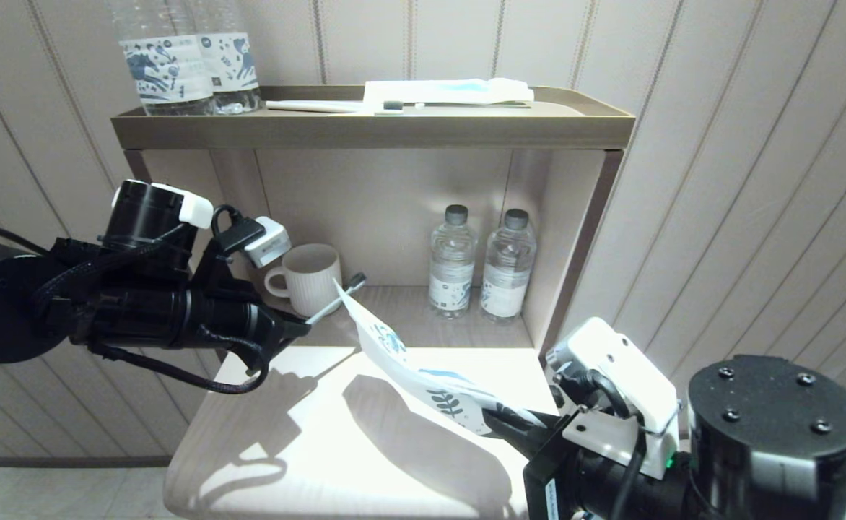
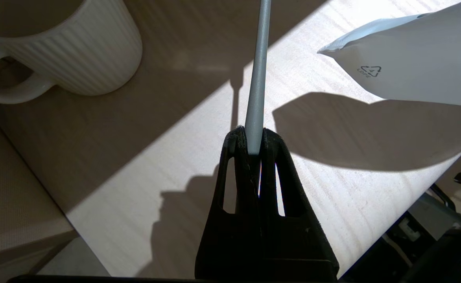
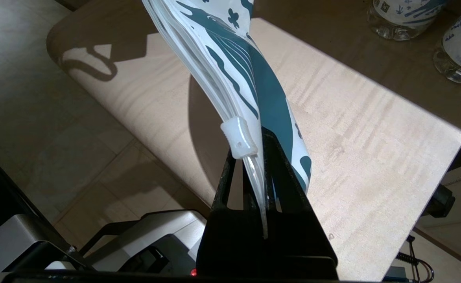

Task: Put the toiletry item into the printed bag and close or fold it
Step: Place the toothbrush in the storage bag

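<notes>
- Our left gripper [image 1: 300, 326] was clenched on the toothbrush [image 1: 334, 299] handle — the brush pointed up toward two o'clock, its head just in front of the mug [image 1: 310, 277].
- Our right gripper [image 1: 511, 426] was clamped on the printed end of the bag [image 1: 408, 365] beside its clear slider [image 3: 239, 138], holding it off the table [image 1: 307, 448].
- The bag stretched toward ten o'clock — its plain white corner reached the toothbrush, though we could not tell whether they touched.
- Two water bottles [image 1: 479, 263] stood at the back of the shelf, at one o'clock from the bag.
</notes>
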Motion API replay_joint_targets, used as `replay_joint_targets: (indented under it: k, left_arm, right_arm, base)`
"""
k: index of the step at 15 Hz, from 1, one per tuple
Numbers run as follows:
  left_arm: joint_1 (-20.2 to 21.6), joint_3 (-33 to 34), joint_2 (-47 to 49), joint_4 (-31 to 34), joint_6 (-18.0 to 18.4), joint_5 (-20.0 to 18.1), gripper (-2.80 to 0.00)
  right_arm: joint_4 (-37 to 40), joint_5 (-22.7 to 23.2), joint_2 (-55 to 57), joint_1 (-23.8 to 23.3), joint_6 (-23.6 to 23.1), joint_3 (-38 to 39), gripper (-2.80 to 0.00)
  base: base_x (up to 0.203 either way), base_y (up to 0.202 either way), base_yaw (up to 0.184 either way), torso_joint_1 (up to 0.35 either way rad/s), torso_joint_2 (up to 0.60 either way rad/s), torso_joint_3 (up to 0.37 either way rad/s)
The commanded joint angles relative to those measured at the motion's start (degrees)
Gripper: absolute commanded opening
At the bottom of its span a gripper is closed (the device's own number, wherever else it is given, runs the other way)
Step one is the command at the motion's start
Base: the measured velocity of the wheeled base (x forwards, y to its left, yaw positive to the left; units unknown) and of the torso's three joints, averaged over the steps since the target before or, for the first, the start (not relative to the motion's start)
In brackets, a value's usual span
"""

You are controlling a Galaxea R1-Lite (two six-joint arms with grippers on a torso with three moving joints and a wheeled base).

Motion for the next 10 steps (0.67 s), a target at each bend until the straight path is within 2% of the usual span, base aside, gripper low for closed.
replay_joint_targets:
  k: [1,10]
  left_arm:
    - [0.74,-0.07,0.08,0.03,0.11,-0.16,-2.8]
    - [0.79,0.46,-0.8,0.03,0.2,-0.16,-2.8]
  right_arm:
    - [-0.33,0.02,0.47,-1.11,0.07,0.63,-2.8]
    - [-0.63,1.12,7.49,-1.9,0.25,-3.21,-2.8]
  base:
    - [0.0,0.0,0.0,0.0,0.0,0.0]
    - [0.0,0.0,0.0,0.0,0.0,0.0]
